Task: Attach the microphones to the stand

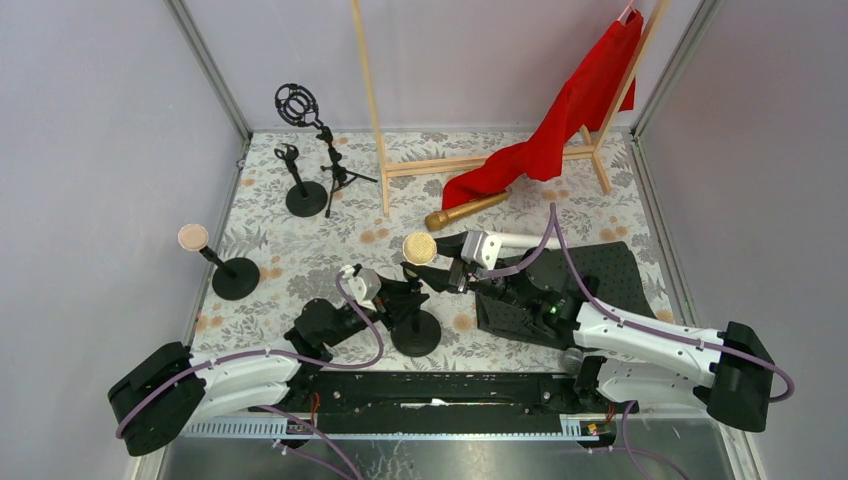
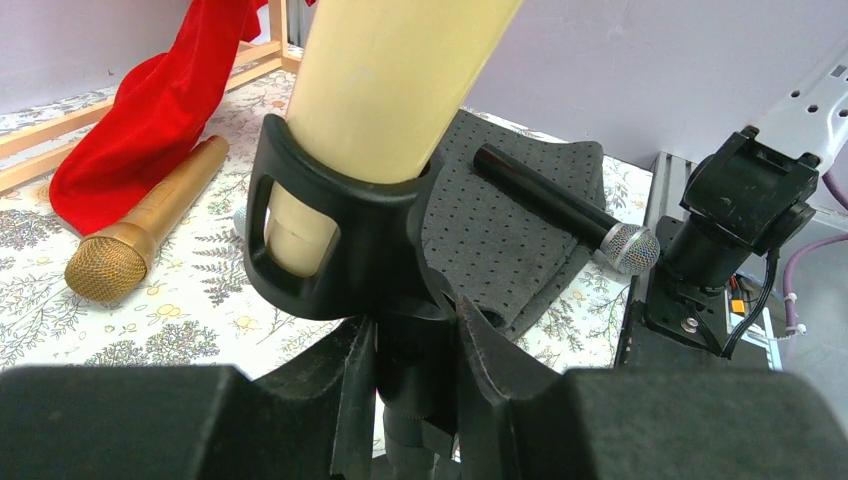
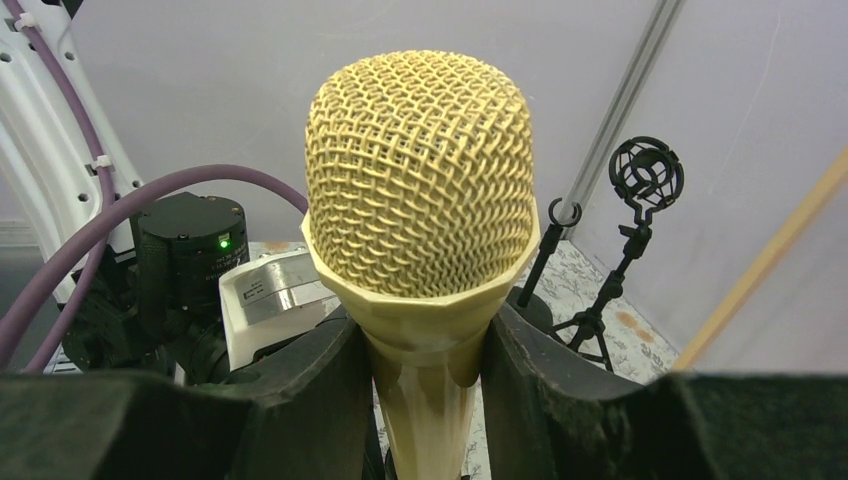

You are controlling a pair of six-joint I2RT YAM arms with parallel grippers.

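A pale yellow microphone (image 3: 420, 175) stands upright, and my right gripper (image 3: 425, 350) is shut on its neck just under the mesh head (image 1: 419, 247). Its body (image 2: 390, 90) sits inside the black clip (image 2: 330, 250) of a round-based stand (image 1: 415, 333). My left gripper (image 2: 415, 380) is shut on that stand's stem right below the clip. A gold microphone (image 1: 465, 210) lies flat on the floral table near the red cloth. A pink microphone (image 1: 193, 237) sits in another round-based stand (image 1: 235, 278) at the left.
A black perforated mat (image 1: 600, 275) lies under the right arm, with a black microphone with a silver head (image 2: 560, 205) on it. An empty clip stand (image 1: 305, 195) and a tripod with a shock mount (image 1: 298, 104) stand at the back left. A wooden rack (image 1: 480, 162) carries a red cloth (image 1: 570, 110).
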